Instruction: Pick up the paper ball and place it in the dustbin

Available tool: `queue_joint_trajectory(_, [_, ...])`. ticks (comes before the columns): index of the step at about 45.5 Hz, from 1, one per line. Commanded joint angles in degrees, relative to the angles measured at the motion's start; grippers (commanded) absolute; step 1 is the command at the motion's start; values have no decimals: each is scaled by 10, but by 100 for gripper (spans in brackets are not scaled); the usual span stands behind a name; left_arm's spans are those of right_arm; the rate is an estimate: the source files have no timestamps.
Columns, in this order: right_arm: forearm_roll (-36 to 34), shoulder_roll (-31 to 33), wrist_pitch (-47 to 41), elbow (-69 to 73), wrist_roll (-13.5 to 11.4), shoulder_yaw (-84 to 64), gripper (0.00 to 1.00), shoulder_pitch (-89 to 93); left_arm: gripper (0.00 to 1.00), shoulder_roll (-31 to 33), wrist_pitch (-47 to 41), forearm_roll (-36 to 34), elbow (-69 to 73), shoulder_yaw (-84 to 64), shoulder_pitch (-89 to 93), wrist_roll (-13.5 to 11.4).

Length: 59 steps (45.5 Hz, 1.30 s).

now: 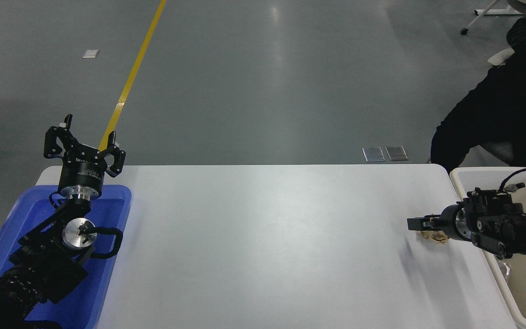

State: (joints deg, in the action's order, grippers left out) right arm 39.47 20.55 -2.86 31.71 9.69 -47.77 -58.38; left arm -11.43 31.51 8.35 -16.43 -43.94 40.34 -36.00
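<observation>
1. Grey shop floor with a yellow line, a white table (263,237) in front; a seated person (496,119) in dark clothes at the far right corner.
2. Right gripper (420,224) comes in from the right edge, low over the table; its fingers point left. Side-on and dark, so I cannot tell how wide they stand.
3. Paper ball (434,236) lies on the table directly under the gripper, mostly hidden by it; only a tan sliver shows below the fingers. Contact probably not made yet, hard to say.
4. Handling (judgement): crumpled paper, very light, soft, crushes rather than slips, not fragile. Take it across the widest part of the wad; a firm squeeze is fine.
5. Risk: smooth tabletop, so a nudge could send the wad skidding away.
6. Dustbin (461,176) sits just behind the gripper's wrist, off the table's right edge; a short carry.
7. Left gripper (85,146) is parked far left over a blue tray (121,196), fingers spread, empty.
</observation>
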Motion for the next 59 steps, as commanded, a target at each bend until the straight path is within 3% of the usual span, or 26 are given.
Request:
queue_joint_trajectory(1, [1,-3,7,-9,-1,1,86,13,99,0,0,0,0,0,0,0])
queue_joint_trajectory(5, [1,-3,14,-9,-1,1,76,17,99,0,0,0,0,0,0,0])
queue_joint_trajectory(11, [4,-5,21,-9,-7,0,36,20,99,0,0,0,0,0,0,0])
queue_joint_trajectory(17, [10,-6,21,-9,-18,-3,13,20,99,0,0,0,0,0,0,0])
queue_joint_trajectory(19, [10,-5,21,-9,-19,-4,0,20,99,0,0,0,0,0,0,0])
queue_joint_trajectory(32, [2,9,10,17,-13,0,0,-9,99,0,0,0,0,0,0,0])
queue_joint_trajectory(51, [14,221,-42,306,-13,-70,0,-303,99,-1,0,-1,0,0,0,0])
queue_joint_trajectory(59, [13,245,-113,397,-12,-195,0,-512,99,-1,0,-1,0,0,0,0])
